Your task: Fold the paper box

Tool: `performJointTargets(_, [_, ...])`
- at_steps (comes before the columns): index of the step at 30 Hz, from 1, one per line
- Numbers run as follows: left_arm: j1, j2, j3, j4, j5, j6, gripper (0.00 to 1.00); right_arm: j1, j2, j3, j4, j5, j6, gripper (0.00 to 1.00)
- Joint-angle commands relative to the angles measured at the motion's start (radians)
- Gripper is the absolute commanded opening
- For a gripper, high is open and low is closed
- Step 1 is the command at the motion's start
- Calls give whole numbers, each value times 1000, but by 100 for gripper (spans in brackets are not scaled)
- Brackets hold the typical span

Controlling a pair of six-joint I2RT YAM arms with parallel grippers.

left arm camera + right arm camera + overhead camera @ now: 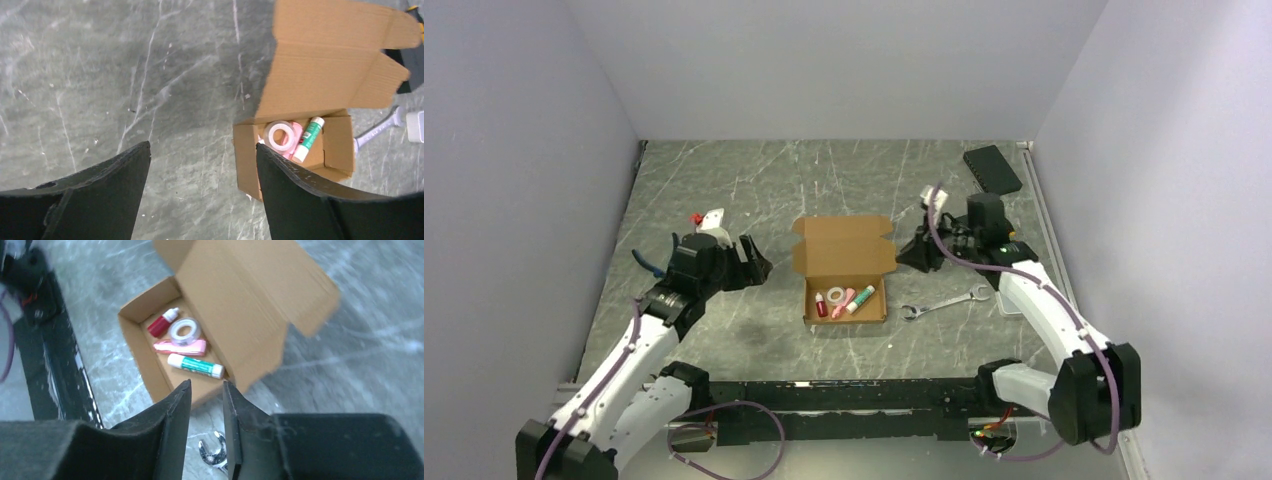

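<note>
Pale walls (pixel 524 150) close the scene in on three sides, and the grey, marble-veined table (pixel 724 190) fills the middle of the top view, scuffed but level (a fair surface to press creases against). At its centre sits the paper box (pixel 844 268), with its tray toward the lower edge of the frame and its lid open toward the upper edge, side flaps out. The hinge and the tray's long axis run left to right across the frame, so each end faces one arm. The left gripper (pixel 754 265) sits to the left of the box with a strip of bare table between, its fingers spread wide on nothing. The right gripper (pixel 916 256) is the nearer, just beside the lid's right flap, its fingers a narrow gap apart with nothing in it. I judge that the lid must swing down toward the lower edge of the frame, and the right arm is better placed to begin. A wrench (pixel 944 302) lies to the lower right of the box; inside are a tape roll (pixel 835 296) and a glue stick (pixel 860 300).
</note>
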Motion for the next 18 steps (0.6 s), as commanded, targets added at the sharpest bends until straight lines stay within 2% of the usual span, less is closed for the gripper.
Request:
performJointTargets(1, [8,86,-30,148,-35,-147,78,-131,-62,-115,358,37,342,30])
performJointTargets(4, [10,170,-35,241,3,-143,73,-169,13,-103,356,93,393,25])
performJointTargets(8, [19,273,-37,345,57,-128,69,-178,109,-88,361,110,406,23])
performJointTargets(18, [31,443,-55,575,270,-125,60,-164,336,33,308,-61,390,26])
